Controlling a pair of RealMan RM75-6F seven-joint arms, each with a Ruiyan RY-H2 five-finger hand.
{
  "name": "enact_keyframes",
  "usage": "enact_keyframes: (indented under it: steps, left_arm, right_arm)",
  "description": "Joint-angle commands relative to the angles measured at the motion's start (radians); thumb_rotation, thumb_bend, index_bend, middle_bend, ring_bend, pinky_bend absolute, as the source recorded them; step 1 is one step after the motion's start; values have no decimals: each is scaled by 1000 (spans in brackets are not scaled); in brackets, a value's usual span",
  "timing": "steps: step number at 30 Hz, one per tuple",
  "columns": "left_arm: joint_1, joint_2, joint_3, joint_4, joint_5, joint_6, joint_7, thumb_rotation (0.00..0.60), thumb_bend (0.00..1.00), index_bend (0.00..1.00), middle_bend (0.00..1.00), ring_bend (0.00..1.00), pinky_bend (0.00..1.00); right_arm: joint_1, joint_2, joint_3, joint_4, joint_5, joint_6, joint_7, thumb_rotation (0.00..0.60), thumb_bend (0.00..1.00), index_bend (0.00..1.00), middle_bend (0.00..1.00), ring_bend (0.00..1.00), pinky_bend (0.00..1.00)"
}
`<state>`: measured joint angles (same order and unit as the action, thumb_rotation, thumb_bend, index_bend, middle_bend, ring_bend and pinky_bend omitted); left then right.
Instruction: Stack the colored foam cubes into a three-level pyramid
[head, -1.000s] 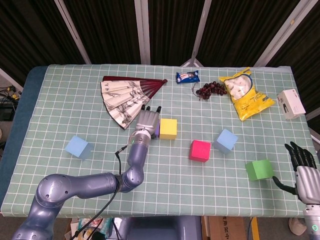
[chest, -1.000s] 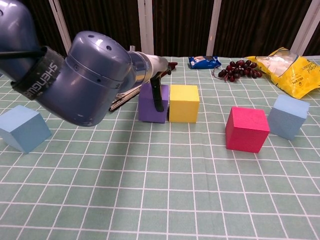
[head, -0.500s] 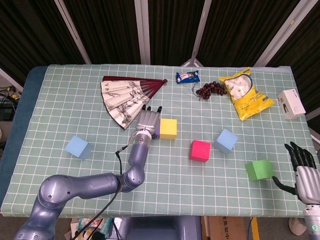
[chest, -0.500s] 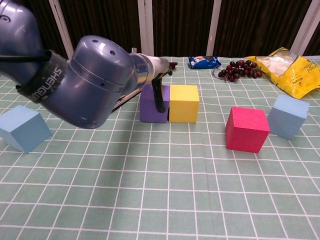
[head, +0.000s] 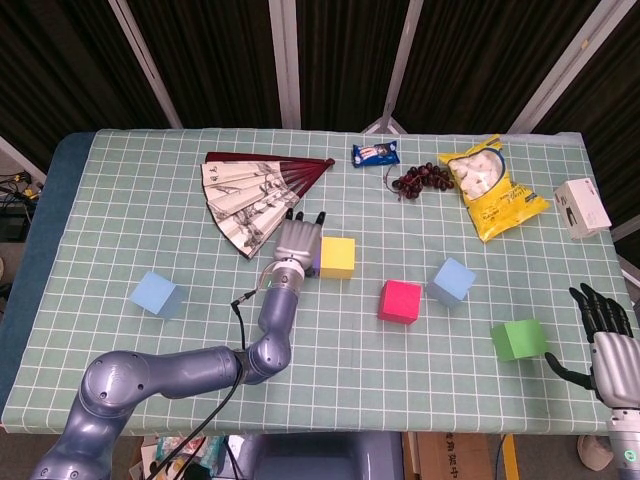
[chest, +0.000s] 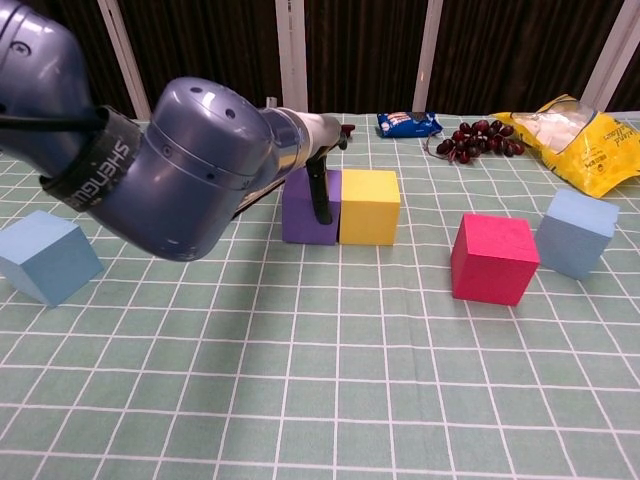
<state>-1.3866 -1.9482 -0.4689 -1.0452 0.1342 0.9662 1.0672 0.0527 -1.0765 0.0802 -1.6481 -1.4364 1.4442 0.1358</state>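
Right now my left hand (head: 296, 243) lies over the purple foam cube (chest: 308, 208), palm down, with a dark finger (chest: 321, 195) running down the cube's front face; from the chest view it looks like I am holding that cube, though most of my hand is hidden behind my own forearm. The purple cube sits on the green checked surface (head: 330, 360), touching the left side of the yellow foam cube (head: 337, 257), the two forming a short row near the middle.

To the right of that pair, the pink foam cube (head: 399, 301) stands alone, and just beyond it to the right is a light blue foam cube (head: 452, 281), close to the pink one but apart from it. A second light blue foam cube (head: 157, 295) sits well off on the left side, tilted a little in the chest view. The green foam cube (head: 518, 340) lies near the right front edge, just beside my right hand (head: 604, 330), which hovers there with its dark fingers spread and nothing in them.

Behind the cubes, a folding paper fan with dark red ribs (head: 256, 195) lies opened out, its lower edge near my left hand. Further back are a small blue snack packet (head: 375, 154), a bunch of dark grapes (head: 421, 180), a yellow bag of snacks (head: 490, 187) and a small white box (head: 582, 207) at the right edge.
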Motion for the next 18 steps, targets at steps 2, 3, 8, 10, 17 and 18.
enact_keyframes:
  steps: [2,3,8,10,17,18]
  left_arm:
    - [0,-5,1,6,3,-2,-1,600,237,28,405,119,63]
    - [-1,-5,1,8,3,-3,0,600,237,28,399,119,63]
    - [-1,-9,-2,15,2,-4,1,600,238,22,368,119,63]
    - [-1,-10,-3,17,3,-5,0,600,237,16,349,119,63]
    - [4,-13,-4,19,11,-8,-7,600,199,0,177,104,63]
    - [4,-13,-4,18,11,-8,-8,600,194,0,150,96,62]
  right_arm:
    - [0,0,0,0,0,0,1,600,244,0,0,0,0]
    - [0,0,0,0,0,0,1,600,244,0,0,0,0]
    - [0,0,0,1,0,0,1,600,244,0,0,0,0]
    - [0,0,0,1,0,0,1,600,244,0,0,0,0]
    - [0,1,-1,1,-1,0,0,600,245,0,0,0,0]
    - [0,1,-1,1,0,0,0,600,244,0,0,0,0]
